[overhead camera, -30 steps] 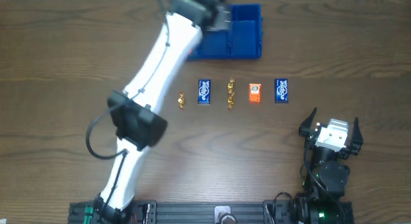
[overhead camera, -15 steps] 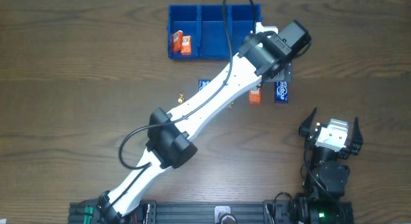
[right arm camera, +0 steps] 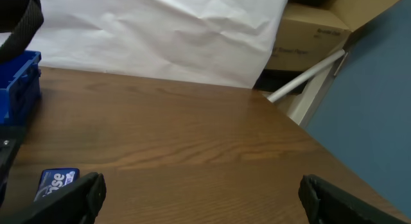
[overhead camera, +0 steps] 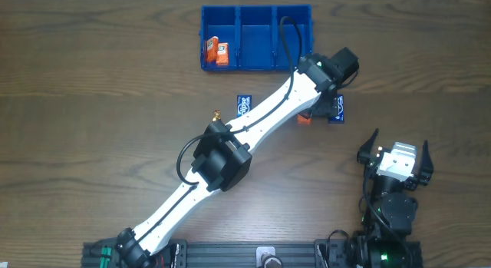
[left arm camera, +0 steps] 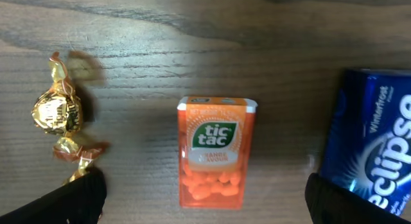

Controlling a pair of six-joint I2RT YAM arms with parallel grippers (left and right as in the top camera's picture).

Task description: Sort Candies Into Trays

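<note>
Orange mint box (left arm camera: 217,150) lies flat on the desk (left arm camera: 192,51), between a gold-wrapped candy (left arm camera: 59,113) and a blue gum pack (left arm camera: 372,140). Left claw (left arm camera: 205,197) is over it, fingers spread to either side, holding nothing. Blue tray (overhead camera: 257,68) has orange boxes (overhead camera: 215,51) in its left compartment. Right claw (overhead camera: 399,141) is spread and empty.

This looks like a robotics lab or test room: a bare wood-grain counter (right arm camera: 192,140) stretches ahead of the right claw (right arm camera: 202,199), and beyond its far edge are a creased white sheet (right arm camera: 160,31), a cardboard box (right arm camera: 314,31), a leaning white tube (right arm camera: 305,76) and a blue partition (right arm camera: 372,108).
</note>
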